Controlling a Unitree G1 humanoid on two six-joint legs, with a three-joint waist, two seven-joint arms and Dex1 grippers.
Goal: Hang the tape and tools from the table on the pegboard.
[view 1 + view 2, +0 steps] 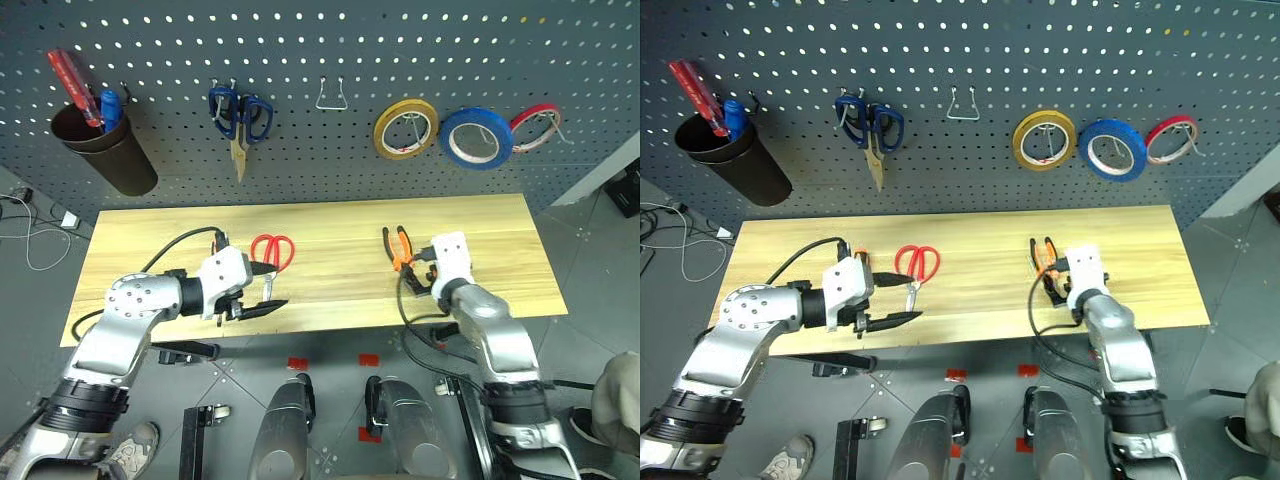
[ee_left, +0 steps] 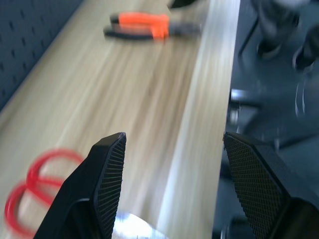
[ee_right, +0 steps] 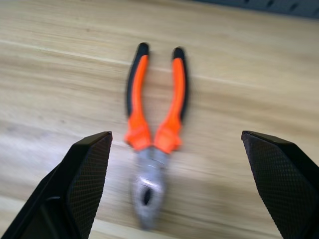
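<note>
Red-handled scissors [image 1: 272,249] lie on the wooden table [image 1: 330,290], blades pointing at the front edge. My left gripper [image 1: 264,290] hovers open and empty just in front of them; in the left wrist view the red loops [image 2: 35,189] sit beside one finger [image 2: 109,174]. Orange-and-black pliers [image 3: 154,124] lie flat, head towards my open right gripper [image 1: 415,281], whose fingers [image 3: 89,169] straddle them without touching. The blue tape [image 1: 476,138] hangs on the pegboard [image 1: 320,150].
On the pegboard hang a brown cup [image 1: 105,150] holding a red-handled screwdriver, blue-handled scissors [image 1: 240,115], an empty wire hook [image 1: 331,95], a yellow roll [image 1: 406,128] and a red roll [image 1: 536,122]. Bare table lies between the two grippers.
</note>
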